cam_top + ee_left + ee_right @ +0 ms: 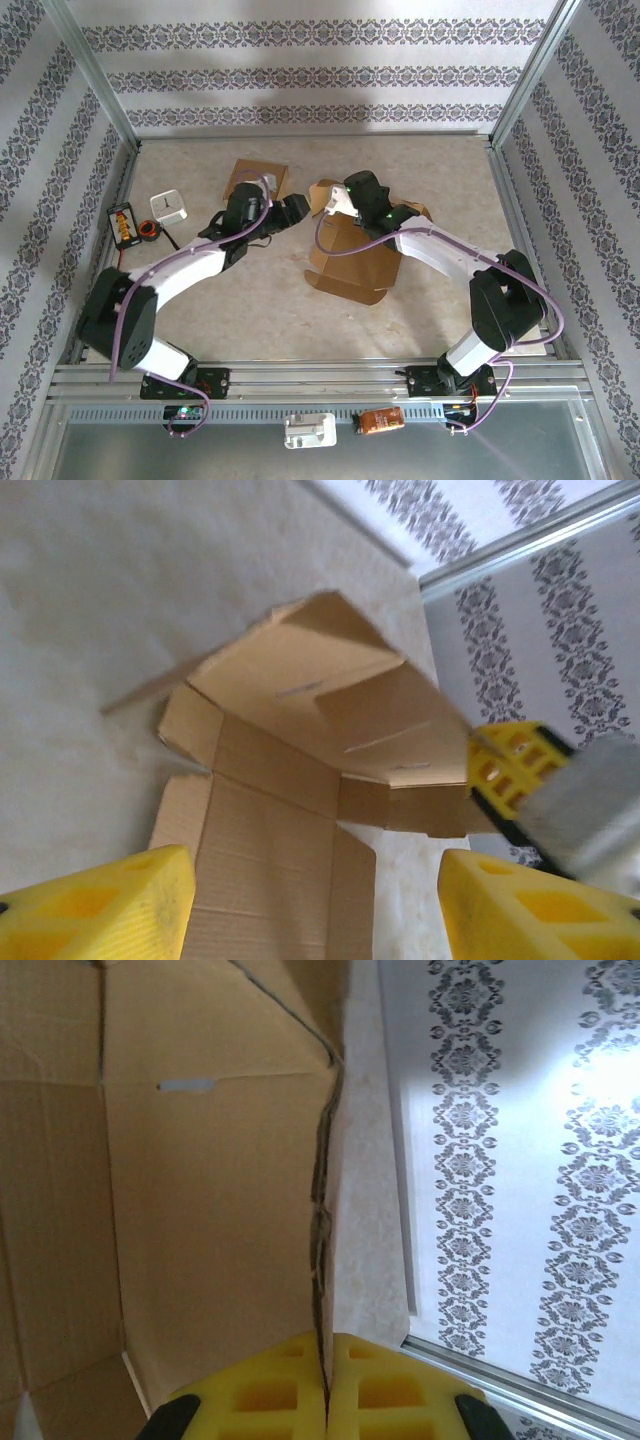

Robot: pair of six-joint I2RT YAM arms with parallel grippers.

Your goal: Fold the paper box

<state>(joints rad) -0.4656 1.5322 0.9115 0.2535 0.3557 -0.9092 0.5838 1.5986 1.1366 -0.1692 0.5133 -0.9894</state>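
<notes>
Yellow fingers (255,1395) of our right gripper (327,1360) lay nearest, at a raised wall edge of the box (200,1210). We saw the box mid-table, half-formed, one flap (350,290) flat on the table (250,320) toward the near edge. To fold well, we judged, the right should hold that wall upright and steady while our left gripper (312,865) pushed the next wall up along its crease, squarely, without tearing. Right jaws were closed, card pinched between them; left jaws stood well apart near the box, holding and touching nothing
</notes>
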